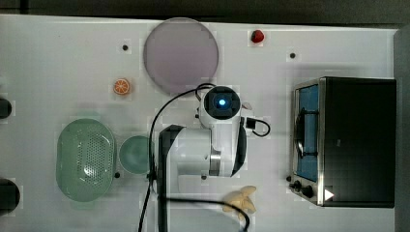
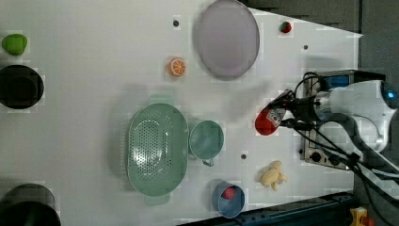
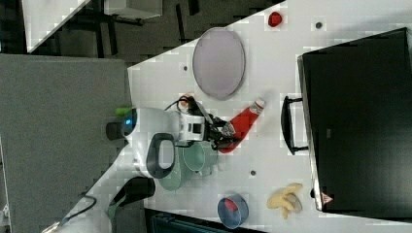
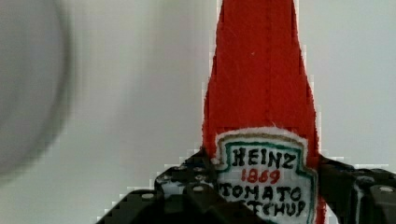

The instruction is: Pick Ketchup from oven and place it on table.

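In the right view, going from the right view's left: the arm's white body covers part of the green colander (image 3: 171, 177) and green cup (image 3: 197, 156) beneath it. The gripper (image 3: 224, 132) clamps its jaws on the lower body of the Ketchup (image 3: 243, 124), which sticks out toward the oven (image 3: 357, 119) and hangs over the white table (image 3: 272, 73), between the lilac plate (image 3: 218, 62) and the oven's handle, well clear of both. The black oven's far side is cut off by the frame edge. In the wrist view the bottle's cap and base run out of frame; only its label and red neck show.
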`<state>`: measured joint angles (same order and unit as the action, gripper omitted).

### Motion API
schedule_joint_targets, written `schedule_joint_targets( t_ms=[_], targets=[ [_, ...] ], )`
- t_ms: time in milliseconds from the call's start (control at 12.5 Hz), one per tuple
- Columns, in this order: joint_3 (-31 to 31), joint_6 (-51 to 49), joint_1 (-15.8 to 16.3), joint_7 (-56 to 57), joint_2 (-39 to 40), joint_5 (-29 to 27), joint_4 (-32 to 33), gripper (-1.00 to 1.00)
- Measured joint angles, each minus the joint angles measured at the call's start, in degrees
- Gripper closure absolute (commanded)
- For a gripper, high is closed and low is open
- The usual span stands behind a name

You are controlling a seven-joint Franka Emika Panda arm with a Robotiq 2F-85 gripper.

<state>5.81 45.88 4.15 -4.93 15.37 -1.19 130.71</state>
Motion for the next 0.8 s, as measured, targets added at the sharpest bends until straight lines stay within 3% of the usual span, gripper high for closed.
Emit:
schedule_joint_targets(
  t_ms=[240, 480, 800],
  targets=[
    [-0.3, 2.3, 0.1, 0.1, 3.9, 1.0, 0.9, -0.32],
    [-0.7, 4.4, 0.5, 0.0, 4.6, 1.7, 2.1, -0.96],
    [-0.9, 3.6, 0.2, -0.7, 4.2, 0.4, 0.7, -1.00]
  ],
)
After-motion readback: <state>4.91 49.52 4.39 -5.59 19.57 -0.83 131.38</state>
